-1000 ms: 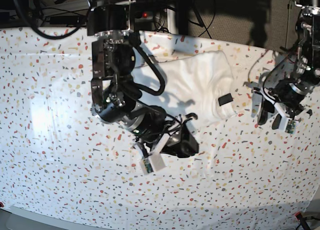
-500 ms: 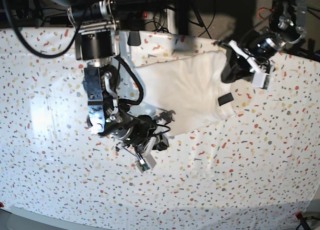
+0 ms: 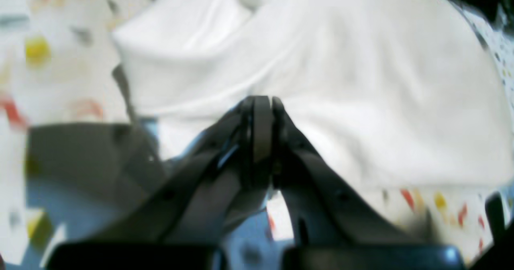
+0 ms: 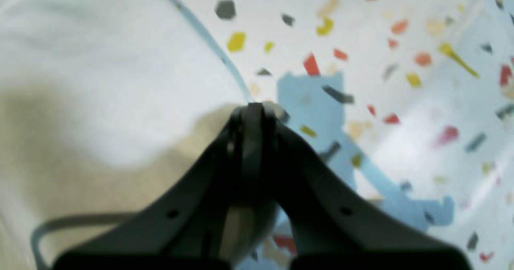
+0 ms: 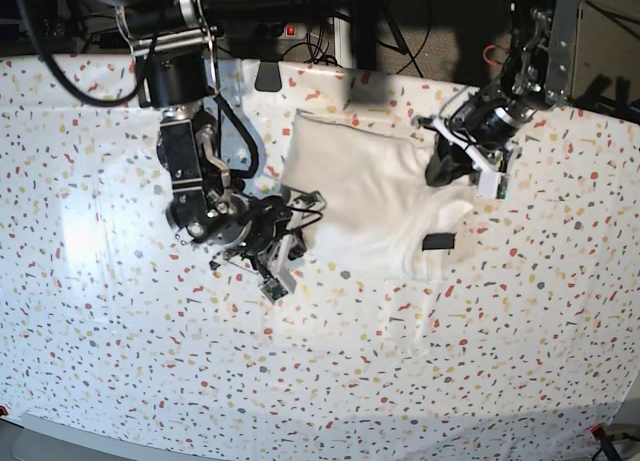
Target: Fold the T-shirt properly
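Partly folded, not finished. Left to right across the base view: right pincer (image 5: 300, 203) closed at the left edge of the T-shirt (image 5: 360, 196), raised above the speckled tabletop (image 5: 100, 311); wrist view shows the jaws pressed together right at the shirt's border, though whether any cloth is pinched between them cannot be told. T-shirt gathered into a compact white bundle near the far middle of the tabletop, plain side up, print hidden, black neck label (image 5: 437, 242) showing at the shirt's near right corner; outline uneven, one lobe sagging toward that label, soft ridges across the top. Left pincer (image 5: 448, 161) closed at the shirt's right edge, tips over white cloth in the wrist view; grip on fabric likely but not certain. Judged remaining: squaring the edges, flattening the wrinkles, probably one more fold to make a neat rectangle.
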Tool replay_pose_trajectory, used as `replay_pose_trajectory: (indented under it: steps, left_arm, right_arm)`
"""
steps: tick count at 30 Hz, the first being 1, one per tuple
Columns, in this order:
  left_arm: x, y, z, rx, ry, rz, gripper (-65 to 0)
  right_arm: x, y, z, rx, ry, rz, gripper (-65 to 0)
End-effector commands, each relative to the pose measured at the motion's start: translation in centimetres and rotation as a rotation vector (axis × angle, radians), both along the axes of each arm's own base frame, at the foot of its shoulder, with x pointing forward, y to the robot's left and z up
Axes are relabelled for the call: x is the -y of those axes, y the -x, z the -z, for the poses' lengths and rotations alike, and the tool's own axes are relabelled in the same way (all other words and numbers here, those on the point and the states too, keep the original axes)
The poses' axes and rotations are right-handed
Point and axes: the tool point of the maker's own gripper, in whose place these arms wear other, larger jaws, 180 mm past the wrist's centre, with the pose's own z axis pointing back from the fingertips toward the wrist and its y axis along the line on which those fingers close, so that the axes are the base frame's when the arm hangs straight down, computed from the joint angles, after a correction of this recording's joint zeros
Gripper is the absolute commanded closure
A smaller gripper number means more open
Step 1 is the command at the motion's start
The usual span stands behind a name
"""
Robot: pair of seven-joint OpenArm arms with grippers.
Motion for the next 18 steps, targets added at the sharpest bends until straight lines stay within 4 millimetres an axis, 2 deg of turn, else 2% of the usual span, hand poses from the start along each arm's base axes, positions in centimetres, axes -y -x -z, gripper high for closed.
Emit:
replay_pose_trajectory:
  steps: [1, 4, 7, 9, 11, 15, 18]
  left_arm:
    - [-1.1, -0.9, 0.7, -0.022, -0.062, -0.01, 0.0]
    - [-1.8, -3.6, 0.6, -0.013, -0.066, -0.029, 0.0]
    - [-2.3, -6.4, -0.5, 0.025, -0.065, -0.045, 0.0]
    - [-2.2, -8.3, -1.7, 0.057, -0.059, -0.049, 0.0]
    - [-1.2, -10.0, -3.0, 0.09, -0.036, -0.044, 0.0]
    - [0.4, -12.8, -5.8, 0.163, -0.047, -0.021, 0.0]
    - [0.4, -14.2, -7.9, 0.184, -0.071, 0.016, 0.0]
  right_arm:
    - [-0.6, -0.6, -1.6, 0.05, -0.022, -0.009, 0.0]
    - [-1.0, 1.3, -1.7, 0.064, -0.035, -0.015, 0.0]
    - [-1.7, 3.6, -1.9, 0.078, -0.063, -0.02, 0.0]
    - [-3.0, 4.9, -2.5, 0.097, -0.115, -0.02, 0.0]
    - [-4.4, 5.9, -3.0, 0.107, -0.17, -0.017, 0.0]
    - [-6.3, 6.7, -3.4, 0.118, -0.198, -0.014, 0.0]
    - [-6.3, 6.6, -4.5, 0.154, -0.186, -0.013, 0.0]
